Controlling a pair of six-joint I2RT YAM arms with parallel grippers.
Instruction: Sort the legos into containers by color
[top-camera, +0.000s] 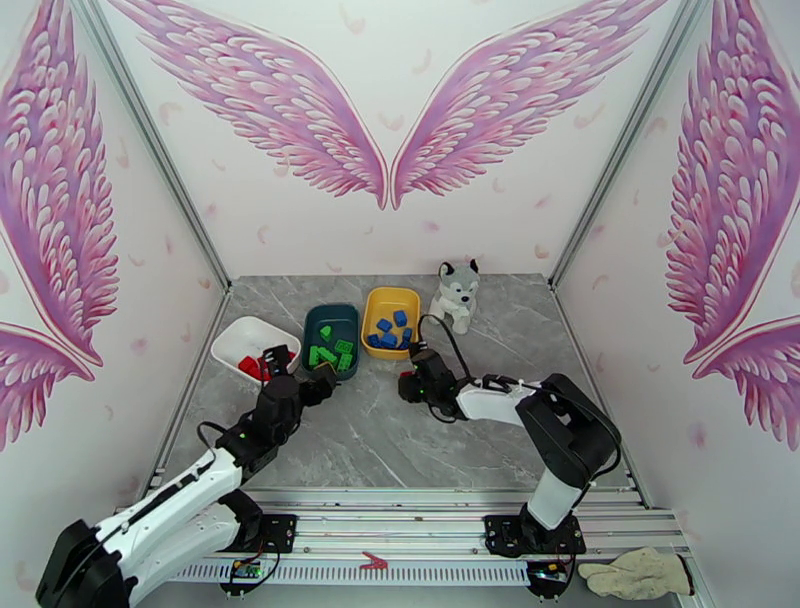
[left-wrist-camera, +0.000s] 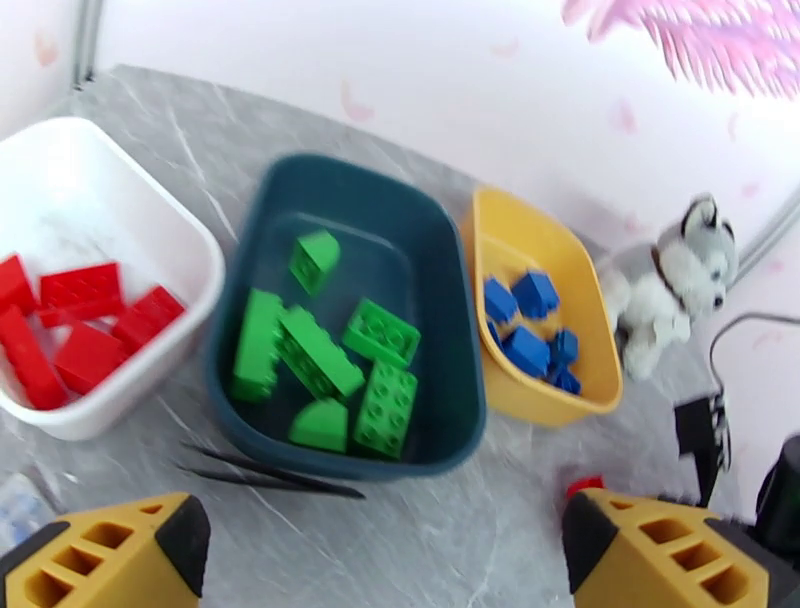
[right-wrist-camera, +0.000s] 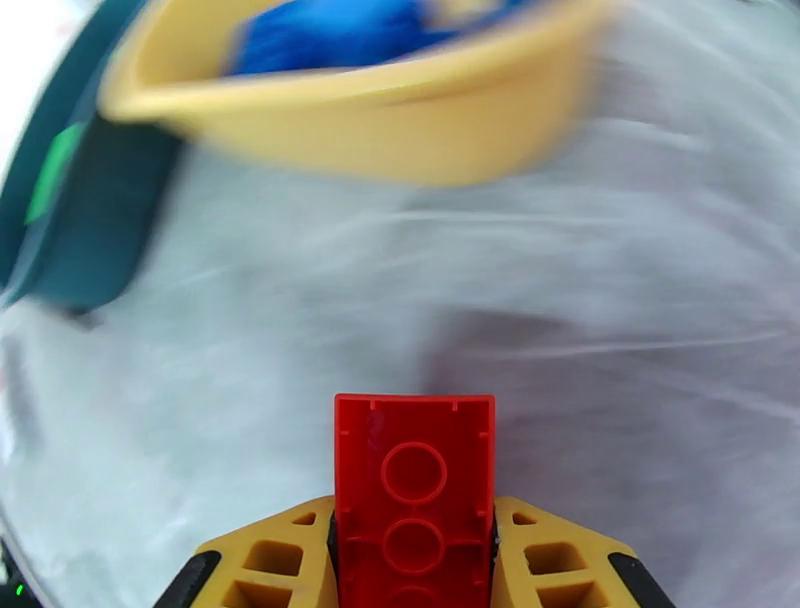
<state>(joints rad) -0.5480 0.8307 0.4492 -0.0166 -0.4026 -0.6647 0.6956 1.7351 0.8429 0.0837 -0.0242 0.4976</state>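
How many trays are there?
3: white tray on the left, teal tray in the middle, yellow tray on the right, side by side. None looks hidden.

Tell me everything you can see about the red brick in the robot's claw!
The small red plastic Lego brick is shiny and rectangular. Its hollow underside faces the right wrist camera, showing a row of round tubes. The right end effector is shut on it, pinching both long sides, and its far end pokes out beyond. It points over the grey marbled tabletop toward the yellow plastic tray.
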